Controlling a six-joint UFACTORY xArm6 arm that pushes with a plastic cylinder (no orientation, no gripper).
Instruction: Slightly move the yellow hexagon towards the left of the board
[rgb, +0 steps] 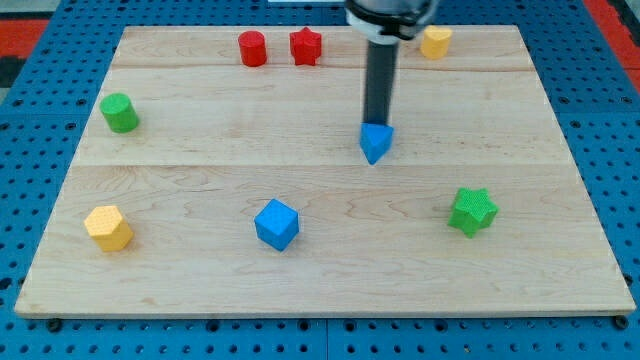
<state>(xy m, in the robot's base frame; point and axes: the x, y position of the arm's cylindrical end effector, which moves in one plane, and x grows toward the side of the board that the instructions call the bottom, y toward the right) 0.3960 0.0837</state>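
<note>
The arm carries no gripper, so nothing opens, closes or holds; it works only with the tip of its dark rod, which stands at the upper edge of the blue wedge-shaped block, touching it or very nearly so, near the middle of the wooden bench. That position does nothing yet for the task. The yellow hexagon lies well apart from the tip, far toward the view's left and lower down, close to the bench's left edge. It looks like a squat, flat-topped prism with angled side faces, resting flat and on its own. The blue cube lies between it and the tip's side of the bench, below and left of the tip. A second yellow block, whose shape is harder to read, sits up and right of the tip and seems not to be the target. To nudge the hexagon leftward, the tip would probably have to come round to its right face, clear of the cube, and push only briefly, since little bench remains beyond it.
</note>
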